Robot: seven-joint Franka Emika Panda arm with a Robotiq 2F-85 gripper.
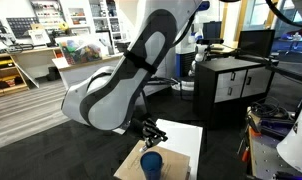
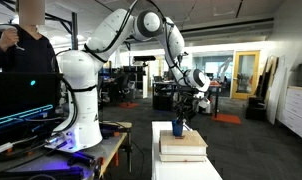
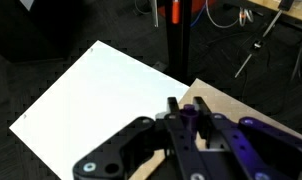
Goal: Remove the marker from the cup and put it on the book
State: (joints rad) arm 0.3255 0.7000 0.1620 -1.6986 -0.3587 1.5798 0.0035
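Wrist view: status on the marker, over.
Gripper looks shut on marker, above cup. Marker not yet on book. No obstruction seen.

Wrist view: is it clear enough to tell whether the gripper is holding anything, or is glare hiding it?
Wrist view: the white sheet is blown out and the gripper is dark and soft, but it can be seen holding the marker. In both exterior views the cup is small and low in detail; its contents cannot be made out.
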